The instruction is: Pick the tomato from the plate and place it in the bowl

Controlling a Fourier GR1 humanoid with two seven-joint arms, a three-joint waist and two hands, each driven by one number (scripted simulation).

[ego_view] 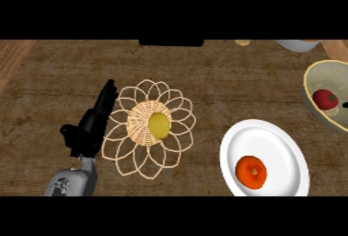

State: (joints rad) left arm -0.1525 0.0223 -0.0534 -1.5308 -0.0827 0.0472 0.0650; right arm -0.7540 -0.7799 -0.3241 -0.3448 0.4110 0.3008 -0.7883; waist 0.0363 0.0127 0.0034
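The tomato (325,98) sits inside the yellowish bowl (314,76) at the counter's right edge, red with a small green top, low against the bowl's inner wall; the bowl runs partly out of view to the right. Just below and left of it lies the white plate (272,138), and on the plate's lower half rests an orange fruit (251,172), round and dimpled, close to the left rim. Over on the left, the robot's left hand (92,126) is up beside a woven wicker trivet (129,152) shaped like a flower, its fingers (107,94) straight and close together, pointing away toward the far side of the counter, with the thumb sticking out to the left; it holds nothing. A pale yellow fruit, perhaps a lemon (159,125), lies in the trivet's tight-woven middle, near the hand but not touching it. The right hand shows only as a black tip at the right edge. At the far edge a white vessel (298,44) is cut off by the view.
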